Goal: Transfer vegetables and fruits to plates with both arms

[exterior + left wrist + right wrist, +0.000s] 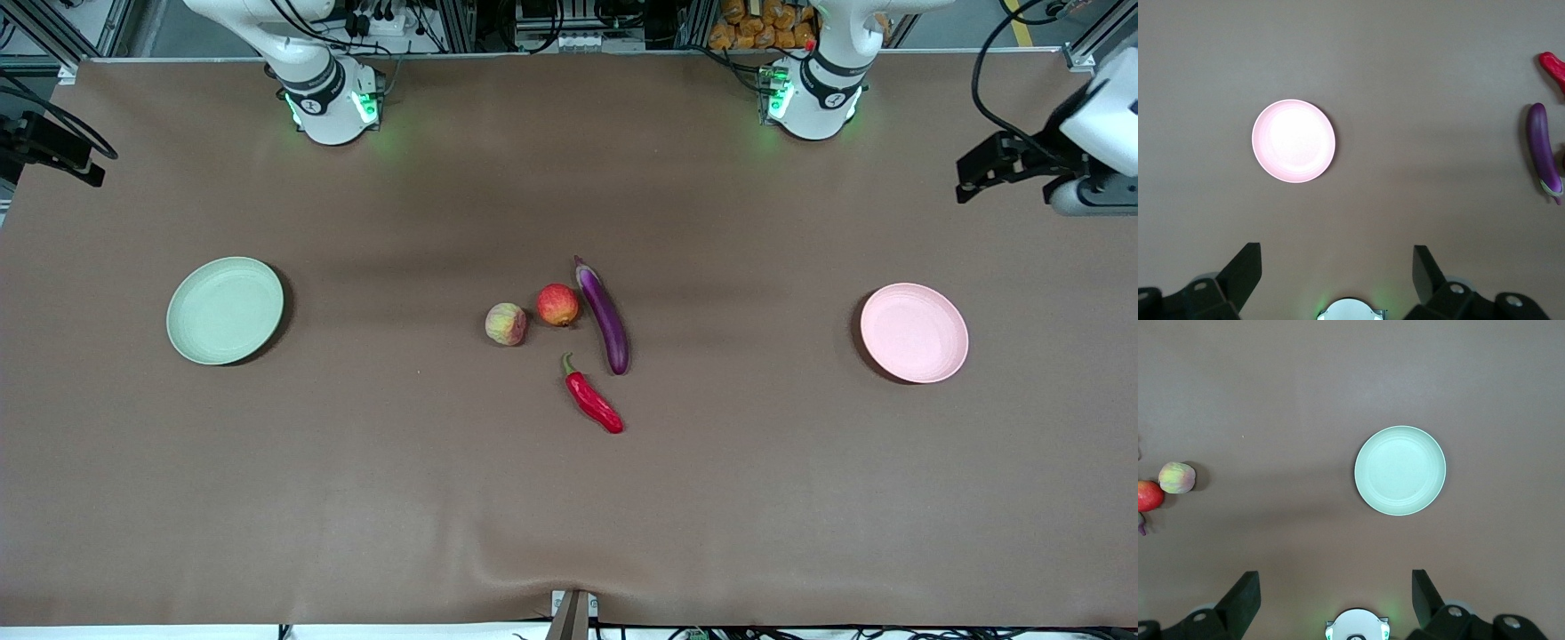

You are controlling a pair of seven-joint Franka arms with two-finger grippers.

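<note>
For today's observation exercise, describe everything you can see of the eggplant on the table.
The eggplant is long, slim and glossy purple, with a pale stem end pointing toward the robots' bases. It lies flat on the brown table cover, slightly slanted, in the middle between the two plates. The red-orange fruit sits close beside its stem end; whether they touch is unclear. The chili pepper lies nearer the front camera, apart. No gripper touches it.

Right gripper point(1335, 600) high over brown table point(1271, 387), 2 fingers point(1245, 593) spread wide, nothing held. Green plate point(1400, 471) bare. Peach-like fruit point(1177, 477) at its 9 o'clock, well apart, close to red fruit point(1147, 496) at frame edge.
</note>
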